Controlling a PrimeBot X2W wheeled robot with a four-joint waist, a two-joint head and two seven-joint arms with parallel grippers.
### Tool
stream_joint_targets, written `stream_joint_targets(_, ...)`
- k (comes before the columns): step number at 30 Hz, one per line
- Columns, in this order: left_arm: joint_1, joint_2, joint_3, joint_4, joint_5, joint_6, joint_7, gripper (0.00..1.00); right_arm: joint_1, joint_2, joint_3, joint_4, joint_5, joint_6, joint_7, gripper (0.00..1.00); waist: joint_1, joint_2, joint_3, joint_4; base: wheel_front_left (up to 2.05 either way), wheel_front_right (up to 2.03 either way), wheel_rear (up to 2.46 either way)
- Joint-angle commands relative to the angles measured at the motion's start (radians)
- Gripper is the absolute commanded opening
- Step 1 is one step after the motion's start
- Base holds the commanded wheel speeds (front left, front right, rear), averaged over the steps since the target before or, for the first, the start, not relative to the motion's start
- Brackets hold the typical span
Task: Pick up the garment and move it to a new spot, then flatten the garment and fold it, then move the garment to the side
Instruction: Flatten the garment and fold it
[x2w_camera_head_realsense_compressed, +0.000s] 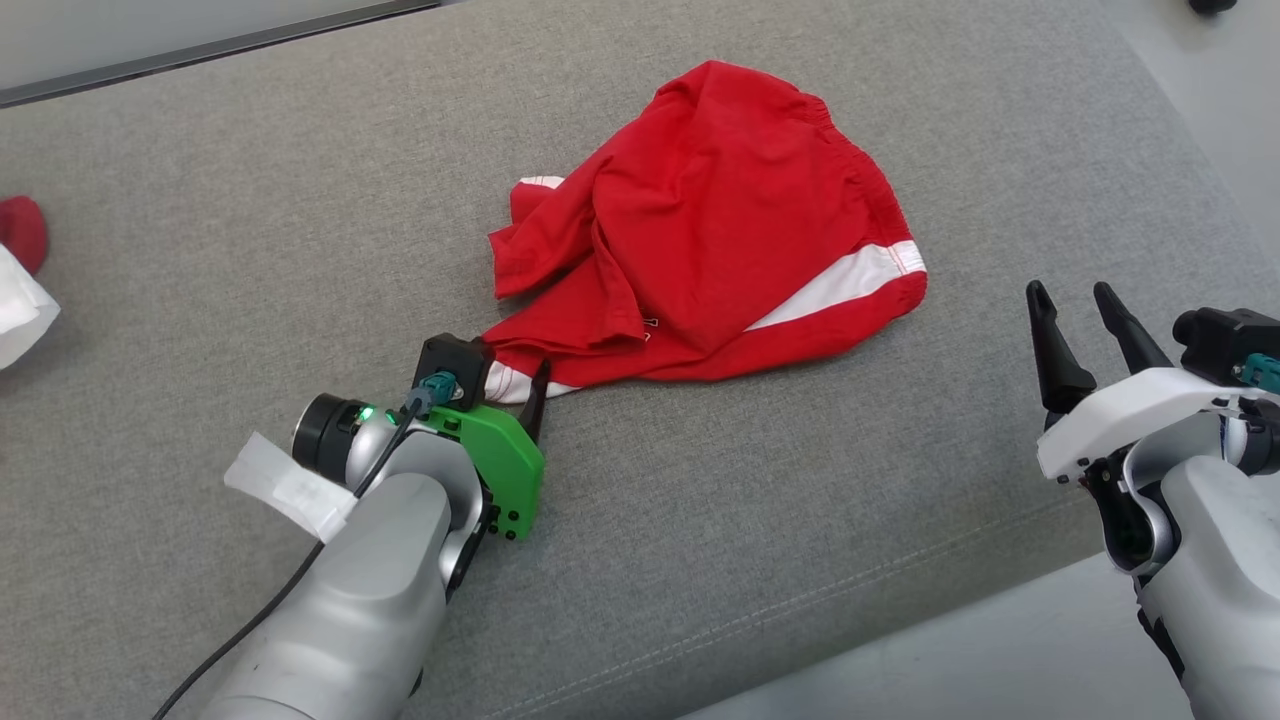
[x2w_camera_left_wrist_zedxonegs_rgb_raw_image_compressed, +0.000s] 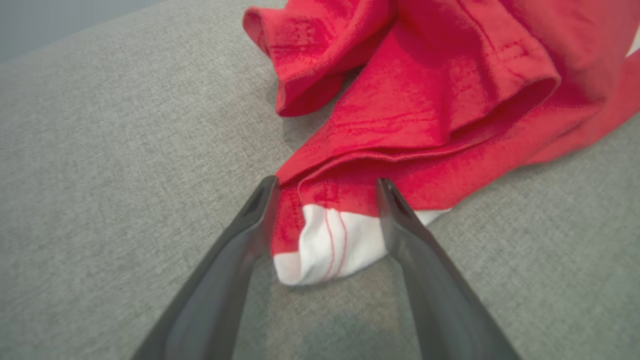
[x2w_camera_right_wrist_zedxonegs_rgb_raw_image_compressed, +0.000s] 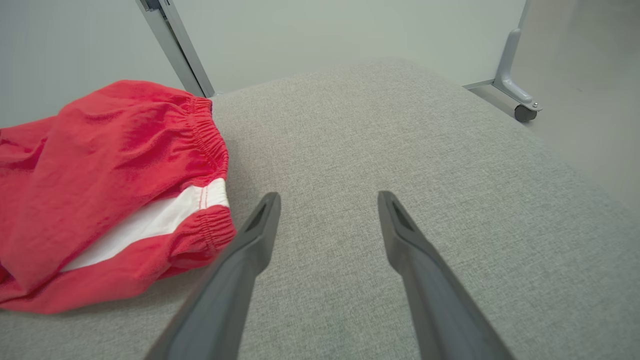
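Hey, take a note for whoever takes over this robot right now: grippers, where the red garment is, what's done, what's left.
Left gripper: open, straddling the white-trimmed corner of the red garment, not gripping it.
Right gripper: open, empty, apart from the garment, off to its right.
Garment: crumpled on the grey cushion.
Done: nothing visibly finished.
To do: grasp, move, flatten, fold, set aside.
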Motion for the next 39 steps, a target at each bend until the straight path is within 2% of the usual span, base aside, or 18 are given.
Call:
stream_joint_targets(1, -0.018, 0.0, -0.011, 0.015, -0.001, -0.014, 0.01, 1.0, 0.011, 0.005, 0.003, -0.008, -0.004, 0.0, 0.003, 1.0, 0.0, -0.0001, 0.002, -0.004, 0.0, 0.0, 0.0)
stream_joint_targets(4, -0.026, 0.0, -0.023, 0.038, -0.008, -0.027, 0.023, 1.0, 0.012, 0.009, 0.003, -0.016, -0.008, 0.0, 0.004, 1.0, 0.0, -0.0001, 0.006, -0.009, 0.0, 0.0, 0.0)
stream_joint_targets(5, -0.029, 0.0, -0.024, 0.042, -0.009, -0.025, 0.019, 0.94, 0.014, 0.008, 0.002, -0.018, -0.009, 0.0, 0.004, 1.0, 0.0, -0.0001, 0.007, -0.012, 0.0, 0.0, 0.0)
stream_joint_targets(6, -0.034, -0.001, -0.024, 0.044, -0.011, -0.02, 0.014, 0.75, 0.016, 0.007, 0.001, -0.02, -0.009, 0.0, 0.003, 1.0, 0.0, -0.0001, 0.009, -0.014, 0.0, 0.0, 0.0)
stream_joint_targets(7, -0.039, -0.001, -0.022, 0.046, -0.018, -0.019, 0.004, 0.36, 0.018, 0.007, -0.004, -0.022, -0.012, 0.0, 0.002, 1.0, 0.0, -0.0001, 0.012, -0.018, 0.0, 0.0, 0.0)
stream_joint_targets(8, -0.042, -0.002, -0.023, 0.047, -0.022, -0.02, 0.0, 0.14, 0.018, 0.008, -0.006, -0.023, -0.013, 0.0, 0.001, 1.0, 0.0, -0.0001, 0.013, -0.019, 0.0, 0.0, 0.0)
stream_joint_targets(9, -0.045, -0.002, -0.024, 0.044, -0.024, -0.024, -0.004, 0.0, 0.019, 0.008, -0.009, -0.024, -0.014, 0.0, 0.0, 1.0, 0.0, -0.0001, 0.014, -0.019, 0.0, 0.0, 0.0)
stream_joint_targets(15, -0.031, -0.001, -0.025, -0.006, -0.064, -0.04, -0.023, 0.0, 0.044, 0.005, -0.033, -0.017, -0.026, 0.0, -0.004, 1.0, 0.0, -0.0001, 0.004, 0.006, 0.0, 0.0, 0.0)
stream_joint_targets(25, 0.08, -0.001, 0.094, -0.17, -0.231, -0.046, -0.036, 0.0, 0.08, -0.004, -0.079, -0.027, -0.039, 0.0, 0.003, 1.0, 0.0, -0.0001, -0.038, 0.106, 0.0, 0.0, 0.0)
stream_joint_targets(33, 0.254, 0.039, 0.159, -0.402, -0.292, 0.012, -0.027, 0.0, 0.106, 0.005, -0.096, -0.053, -0.052, 0.0, 0.028, 1.0, 0.0, -0.0001, -0.072, 0.183, 0.0, 0.0, 0.0)
stream_joint_targets(39, 0.354, 0.109, 0.204, -0.551, -0.332, 0.112, 0.052, 0.0, 0.105, 0.021, -0.091, -0.074, -0.063, 0.0, 0.049, 1.0, 0.0, -0.0001, -0.075, 0.204, 0.0, 0.0, 0.0)
